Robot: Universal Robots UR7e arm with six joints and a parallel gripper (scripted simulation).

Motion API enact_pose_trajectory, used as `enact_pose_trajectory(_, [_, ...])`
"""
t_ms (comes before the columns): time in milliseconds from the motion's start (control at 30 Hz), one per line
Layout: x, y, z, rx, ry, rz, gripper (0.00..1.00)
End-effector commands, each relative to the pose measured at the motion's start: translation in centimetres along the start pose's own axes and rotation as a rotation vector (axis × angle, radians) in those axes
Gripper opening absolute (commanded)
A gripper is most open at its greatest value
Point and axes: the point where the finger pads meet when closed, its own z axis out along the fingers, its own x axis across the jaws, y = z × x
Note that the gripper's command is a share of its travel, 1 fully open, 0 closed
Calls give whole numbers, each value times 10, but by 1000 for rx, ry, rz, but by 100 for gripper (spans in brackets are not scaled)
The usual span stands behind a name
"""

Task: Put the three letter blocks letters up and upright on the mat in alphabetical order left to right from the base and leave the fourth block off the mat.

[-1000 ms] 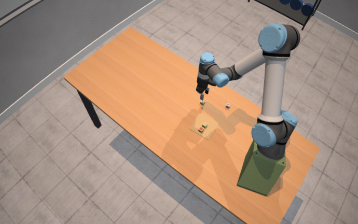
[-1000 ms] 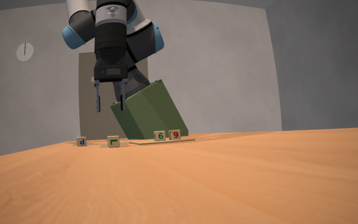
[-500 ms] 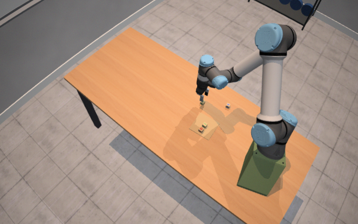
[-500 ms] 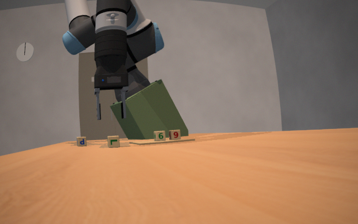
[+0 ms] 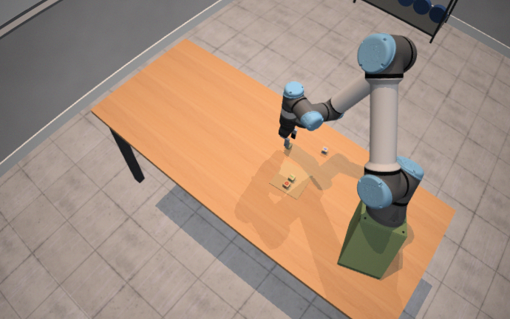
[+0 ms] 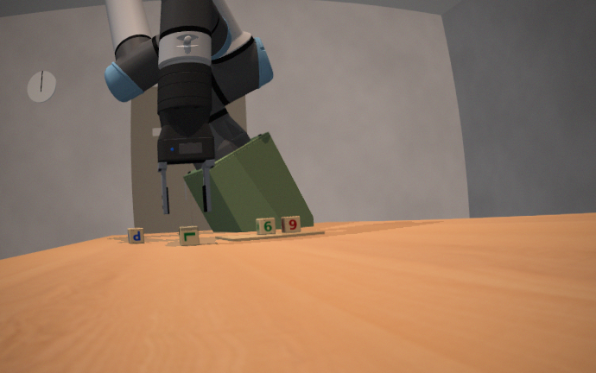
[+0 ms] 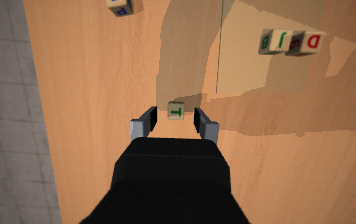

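1. The wooden table [image 5: 195,112] fills my top view, with the arm's green pedestal [image 5: 370,251] standing at its near right end; only this view shows the whole arm reaching out over the boards.

2. The mat [image 5: 297,189] lies flat on the table in front of the pedestal. From the exterior camera it is no more than a thin sliver [image 6: 237,237] seen edge-on.

3. The gripper [image 6: 185,203] hangs straight down, fingers spread wide with nothing between them, above the T block [image 6: 188,236]. The exterior view shows air between fingertips and block; my wrist camera cannot show that gap, but puts the block [image 7: 176,110] squarely between the two fingers.

4. The T block sits on bare table just off the mat's edge. In the wrist view its green T lies on its side, stem pointing left; the exterior view shows only a green angled mark on its side.

5. The green block [image 7: 274,41] and the red D block [image 7: 305,42] stand close but not touching, side by side on the mat. The wrist camera shows the top marks, a green J-like figure and a red D; the exterior shows side faces 6 and 9.

6. The blue-lettered block [image 6: 136,235] rests well off the mat.
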Motion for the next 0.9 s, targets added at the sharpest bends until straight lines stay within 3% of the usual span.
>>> enact_pose_trajectory(0, [-1,0,5,-2,-1,1,100])
enact_pose_trajectory(867, [-1,2,10,-4,-1,1,100])
